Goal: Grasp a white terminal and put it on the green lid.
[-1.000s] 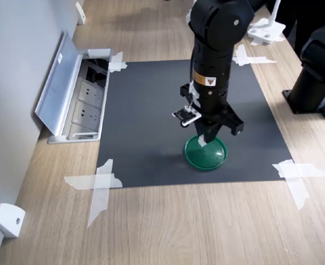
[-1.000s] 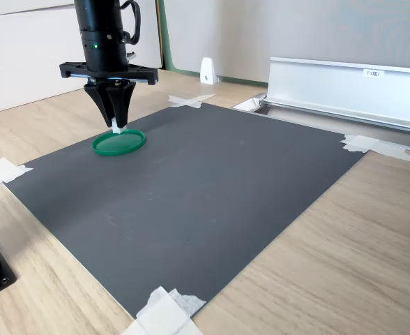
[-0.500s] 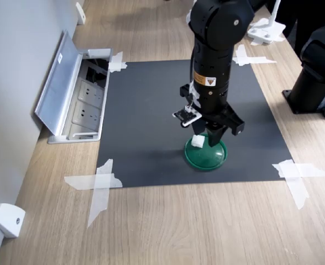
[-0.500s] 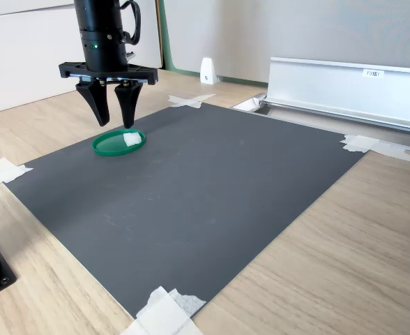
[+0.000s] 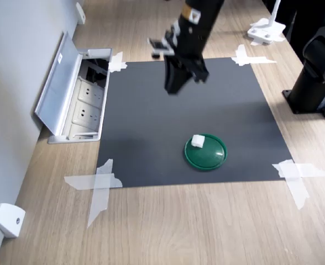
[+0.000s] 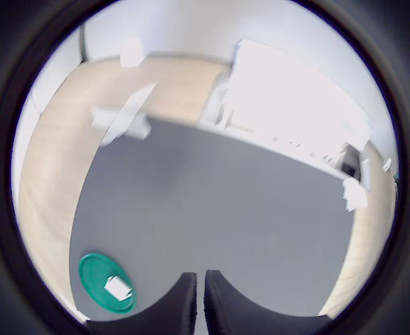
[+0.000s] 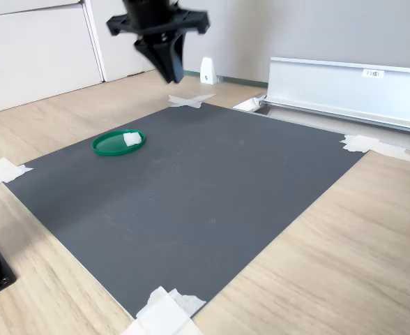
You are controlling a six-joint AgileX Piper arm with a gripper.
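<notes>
The white terminal rests on the green lid, near the rim on the first exterior view's left. Both lie free on the black mat. My gripper hangs high above the mat, well away from the lid and toward the far side in the first exterior view. Its fingers are shut with nothing between them. In the second exterior view the gripper is raised, to the right of the lid and the terminal. The wrist view shows the gripper with fingertips together, and the lid carrying the terminal off to one side.
An open table socket box with a raised metal flap sits beside the mat. White tape crosses hold the mat's corners. A black robot base stands at the first exterior view's right, and a white wall piece at its lower left.
The gripper opened and released the terminal onto the lid, then rose, moved away across the mat and shut empty. The terminal stays on the lid.
</notes>
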